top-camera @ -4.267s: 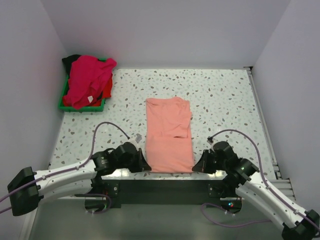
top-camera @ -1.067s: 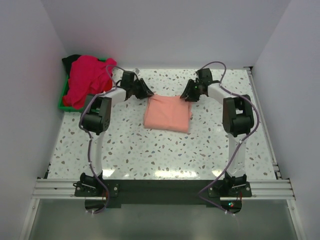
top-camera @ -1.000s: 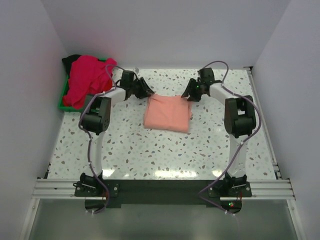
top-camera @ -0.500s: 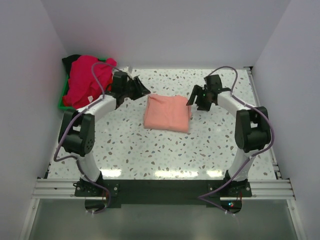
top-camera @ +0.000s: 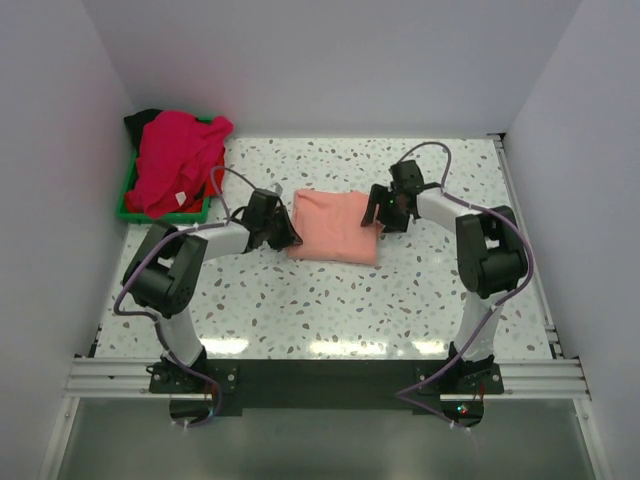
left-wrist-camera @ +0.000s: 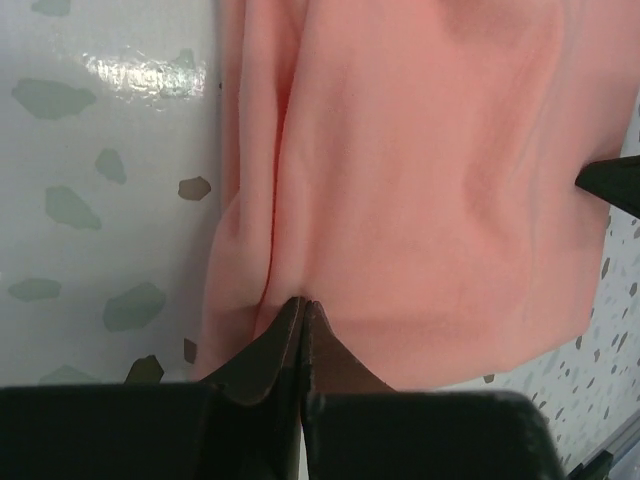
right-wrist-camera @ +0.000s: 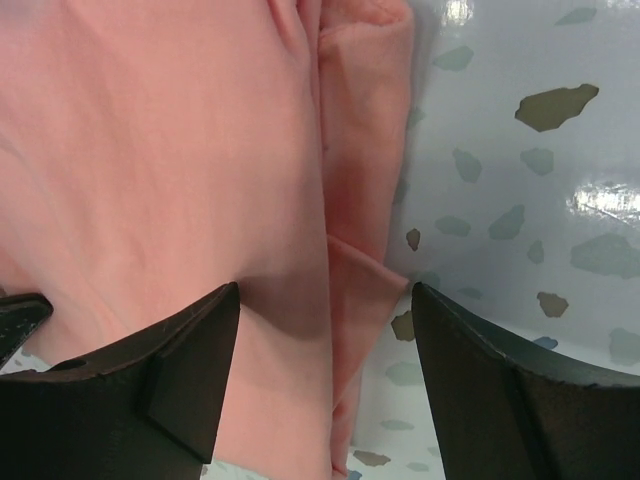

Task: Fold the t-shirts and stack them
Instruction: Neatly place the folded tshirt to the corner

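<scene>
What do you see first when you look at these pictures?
A folded salmon-pink t-shirt lies in the middle of the speckled table with a robot hand at each side. The left hand is pinched shut on one edge, and the right hand is open over the other. In the far left corner, a crumpled magenta-pink t-shirt is heaped on a green tray.

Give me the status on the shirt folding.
Done: the salmon shirt lies folded into a compact rectangle. In hand: the left gripper pinches its edge, jaws shut; the right gripper straddles the opposite edge, jaws open. Left: the heap of shirts in the green tray, none folded.
</scene>
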